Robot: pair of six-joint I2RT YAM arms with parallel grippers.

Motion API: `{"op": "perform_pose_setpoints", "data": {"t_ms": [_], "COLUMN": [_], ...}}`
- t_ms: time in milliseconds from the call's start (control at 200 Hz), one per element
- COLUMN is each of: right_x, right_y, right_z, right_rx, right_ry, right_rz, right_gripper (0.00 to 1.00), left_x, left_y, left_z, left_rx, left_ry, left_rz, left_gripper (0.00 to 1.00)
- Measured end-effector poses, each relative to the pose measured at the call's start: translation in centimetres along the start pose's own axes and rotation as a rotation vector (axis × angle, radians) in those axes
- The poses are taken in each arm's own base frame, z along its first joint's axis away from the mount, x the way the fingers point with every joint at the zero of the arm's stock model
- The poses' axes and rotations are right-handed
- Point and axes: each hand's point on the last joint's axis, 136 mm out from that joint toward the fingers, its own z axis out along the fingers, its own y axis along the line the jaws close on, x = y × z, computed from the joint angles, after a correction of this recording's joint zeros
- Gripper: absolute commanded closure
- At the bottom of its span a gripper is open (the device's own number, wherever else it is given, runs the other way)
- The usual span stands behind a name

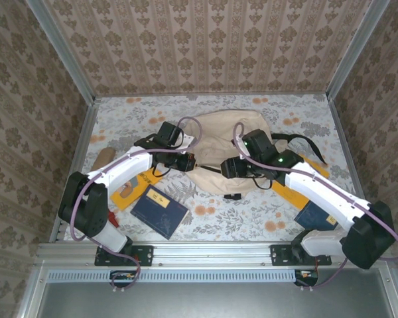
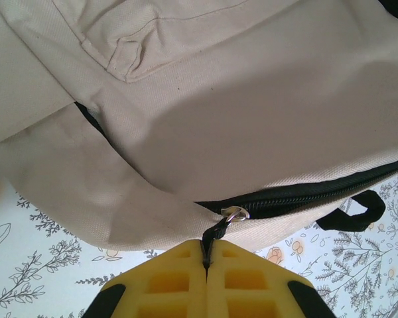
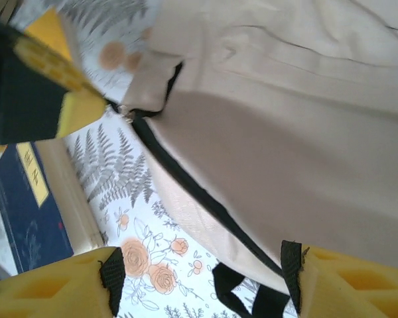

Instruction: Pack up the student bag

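The student bag (image 1: 220, 132), a beige fabric backpack, lies flat in the middle of the table. My left gripper (image 1: 190, 162) is at its near left edge, shut on the black zipper pull tab (image 2: 216, 232) below the metal ring (image 2: 235, 213) of the black zip (image 2: 305, 193). Its yellow jaws (image 2: 206, 257) are pressed together on the tab. My right gripper (image 1: 229, 167) hovers over the bag's near edge. It stands open (image 3: 205, 281), with the black zip line (image 3: 186, 182) and a black strap loop (image 3: 242, 295) between its fingers, which hold nothing.
A navy book (image 1: 159, 211) and a yellow item (image 1: 134, 189) lie near left. A tan pencil case (image 1: 105, 158) sits at the far left. Another navy book (image 1: 316, 215) and a yellow flat item (image 1: 293, 191) lie under the right arm. Patterned walls enclose the table.
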Motion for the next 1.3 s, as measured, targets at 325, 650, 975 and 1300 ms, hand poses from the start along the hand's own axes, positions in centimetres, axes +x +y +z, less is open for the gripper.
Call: {"op": "perform_pose_setpoints", "data": {"t_ms": [325, 650, 975, 1300], "right_x": [-0.9, -1.1, -1.0, -0.5], "right_y": [2.2, 0.7, 0.3, 1.1], "right_z": [4.6, 8.1, 9.0, 8.7], "right_rx": [-0.143, -0.174, -0.217, -0.277], "right_ry": [0.106, 0.166, 0.200, 0.218], "right_rz": [-0.262, -0.297, -0.305, -0.303], "right_gripper": [0.31, 0.42, 0.62, 0.89], "left_x": [-0.1, -0.2, 0.0, -0.2], "left_y": [0.0, 0.0, 0.1, 0.2], "left_z": [0.0, 0.0, 0.1, 0.1], "left_rx": [0.000, -0.001, -0.002, -0.002], "left_ry": [-0.005, -0.012, -0.011, -0.020], "left_rz": [0.002, 0.005, 0.004, 0.005], "left_gripper": [1.00, 1.00, 1.00, 1.00]}}
